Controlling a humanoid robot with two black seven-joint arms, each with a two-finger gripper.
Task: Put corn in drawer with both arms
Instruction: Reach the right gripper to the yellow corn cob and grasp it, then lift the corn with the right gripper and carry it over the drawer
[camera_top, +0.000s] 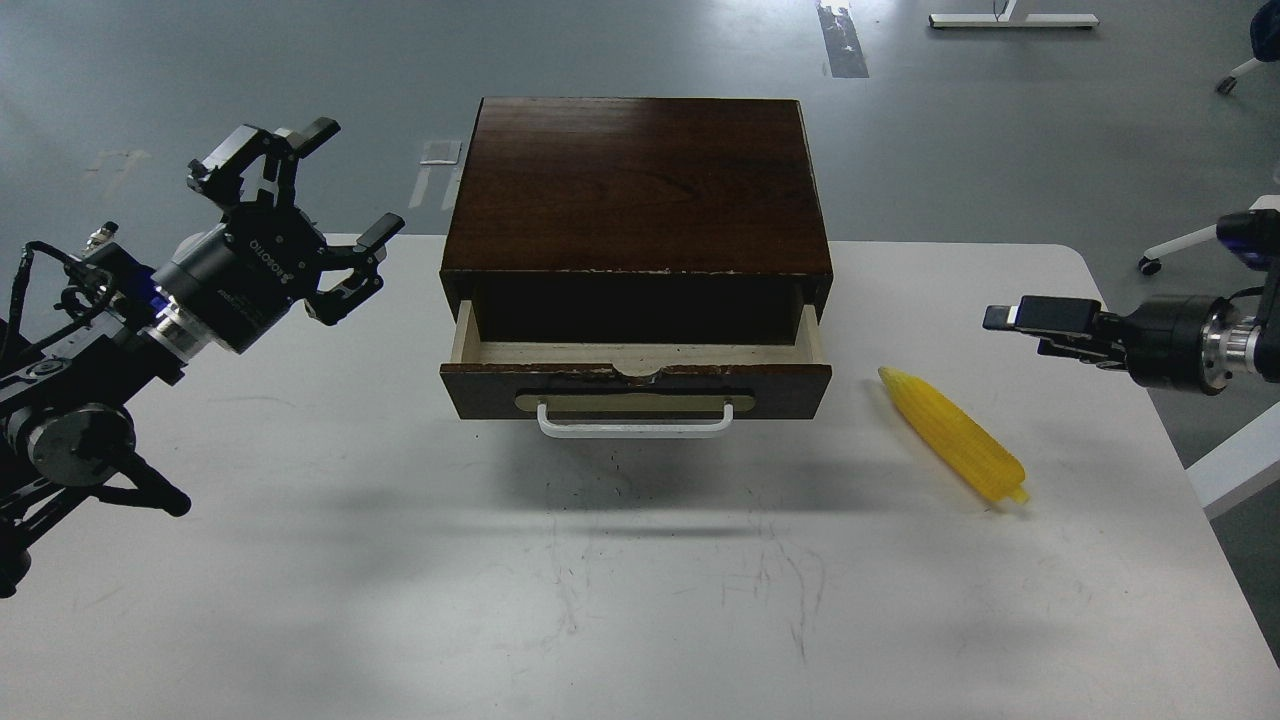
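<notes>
Corn (952, 434) lies loose on desk (400, 580) right of partly-open drawer (636, 389); left pincer (330, 205) spread, empty; right pincer (1005, 317) edge-on, state unclear; round cob may roll; partial opening may block it.

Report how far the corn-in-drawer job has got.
Done: the drawer is pulled partly open from the wooden box. In hand: nothing; the left tool is open and empty beside the box, the right tool hangs above the table edge, state unclear. Left: the corn lies on the table right of the drawer, to be picked up, placed inside.
</notes>
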